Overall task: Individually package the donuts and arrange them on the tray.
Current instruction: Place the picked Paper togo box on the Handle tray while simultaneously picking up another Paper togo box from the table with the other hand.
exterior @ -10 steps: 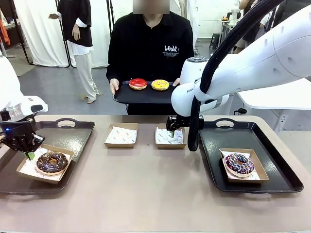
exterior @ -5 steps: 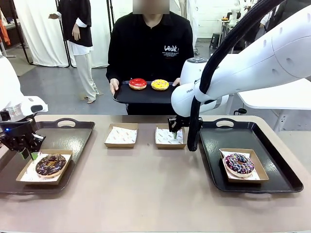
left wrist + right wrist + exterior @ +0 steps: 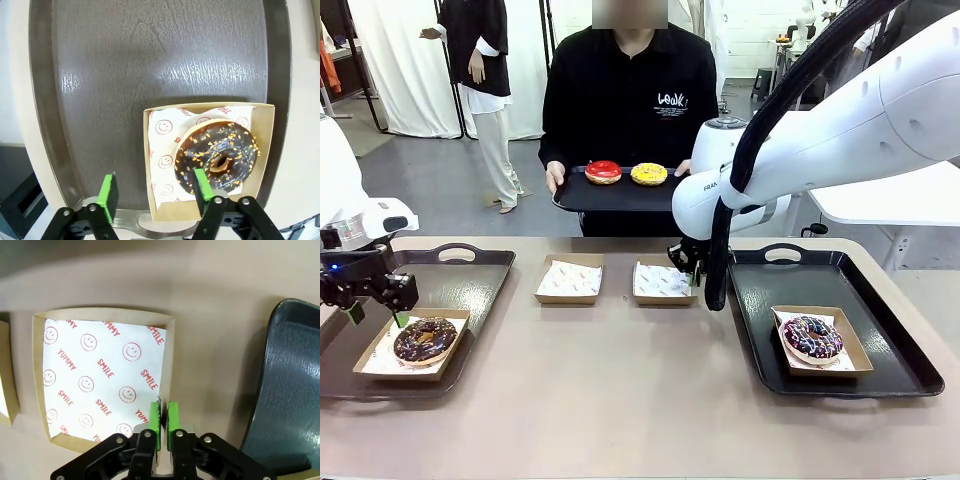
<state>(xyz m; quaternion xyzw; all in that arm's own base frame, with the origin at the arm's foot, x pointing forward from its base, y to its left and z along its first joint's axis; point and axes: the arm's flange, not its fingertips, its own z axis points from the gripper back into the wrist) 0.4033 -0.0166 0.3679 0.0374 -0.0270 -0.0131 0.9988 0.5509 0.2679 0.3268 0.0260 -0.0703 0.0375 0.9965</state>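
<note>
The right gripper (image 3: 164, 412) pinches the empty box (image 3: 169, 350) by its rim, probably to drag it. Far left of this box, the left gripper (image 3: 154, 189) stands open over a donut (image 3: 200, 150).

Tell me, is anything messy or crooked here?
Nothing is spilled or broken. The empty box that the right fingers pinch by its edge looks slightly turned next to the other box.

Robot lab: white robot arm (image 3: 840, 120), curtain backdrop (image 3: 395, 70), grey floor (image 3: 440, 180).
</note>
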